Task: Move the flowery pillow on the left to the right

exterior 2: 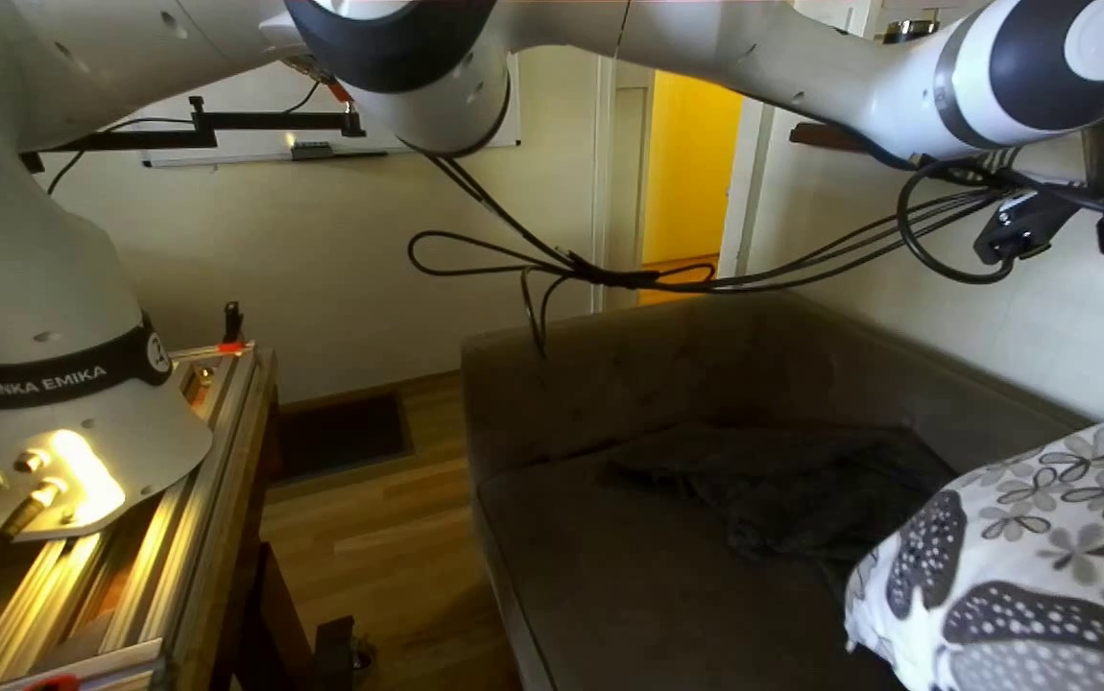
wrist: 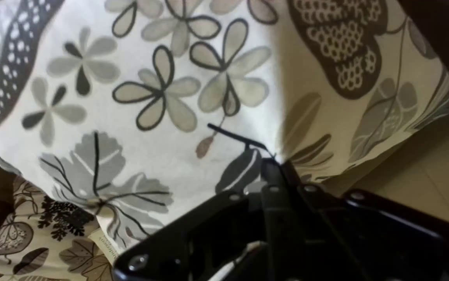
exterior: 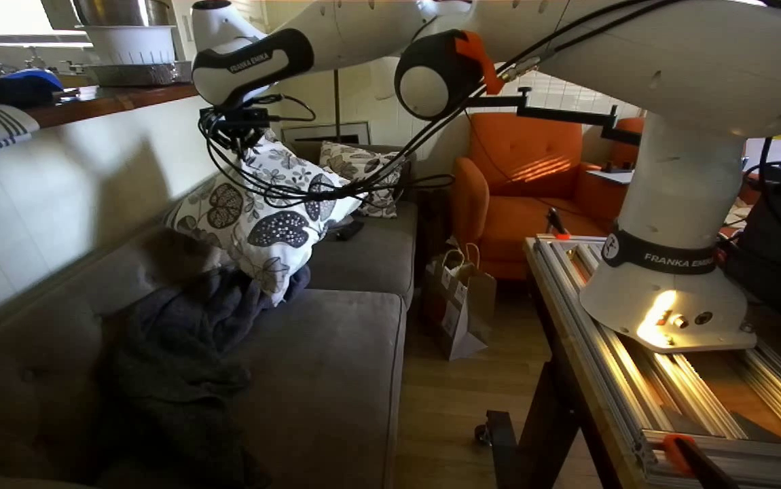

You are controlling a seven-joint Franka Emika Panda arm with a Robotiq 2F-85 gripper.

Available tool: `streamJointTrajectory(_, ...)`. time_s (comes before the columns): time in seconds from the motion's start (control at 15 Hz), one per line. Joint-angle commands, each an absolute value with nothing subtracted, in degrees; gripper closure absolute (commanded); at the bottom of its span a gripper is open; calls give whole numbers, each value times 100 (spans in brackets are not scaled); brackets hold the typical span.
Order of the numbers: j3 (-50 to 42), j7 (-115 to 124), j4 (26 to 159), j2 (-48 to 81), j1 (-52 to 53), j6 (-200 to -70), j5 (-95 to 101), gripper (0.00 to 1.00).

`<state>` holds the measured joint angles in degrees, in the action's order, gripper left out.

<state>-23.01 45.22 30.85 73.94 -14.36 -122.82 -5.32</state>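
Observation:
The flowery pillow, white with grey and dark plant prints, hangs tilted from my gripper in an exterior view [exterior: 275, 227]. It shows in part at the right edge in an exterior view [exterior 2: 1042, 566] and fills much of the wrist view [wrist: 142, 70]. My gripper [wrist: 281, 162] is shut on a pinched fold of its cloth; the gripper also shows above the pillow in an exterior view [exterior: 244, 151]. The lower corner hangs by a dark blanket [exterior: 187, 346]; I cannot tell whether they touch. A second flowery pillow [exterior: 356, 170] rests at the sofa's far end, also in the wrist view [wrist: 33, 238].
The grey sofa [exterior: 336, 367] runs along a white wall [exterior: 92, 197]. A small dark object [exterior: 350, 231] lies on its far seat. A paper bag [exterior: 462, 302] stands on the floor before an orange armchair [exterior: 519, 183]. A counter [exterior: 112, 102] with pots tops the wall.

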Motion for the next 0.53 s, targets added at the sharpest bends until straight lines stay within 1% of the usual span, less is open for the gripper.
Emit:
streamJointTrajectory(0.0, -2062, 4059, 3070, 7381, -1550, -12256, -680, 99)
streamJointTrajectory(0.27, -1714, 3575, 3002, 7528, -2036, -11913, -903, 99)
streamJointTrajectory(0.33, -1434, 3616, 2601, 7740, -2332, -11769, -670, 99)
streamJointTrajectory(0.47, -1228, 3476, 2478, 7797, -2626, -11681, -742, 99)
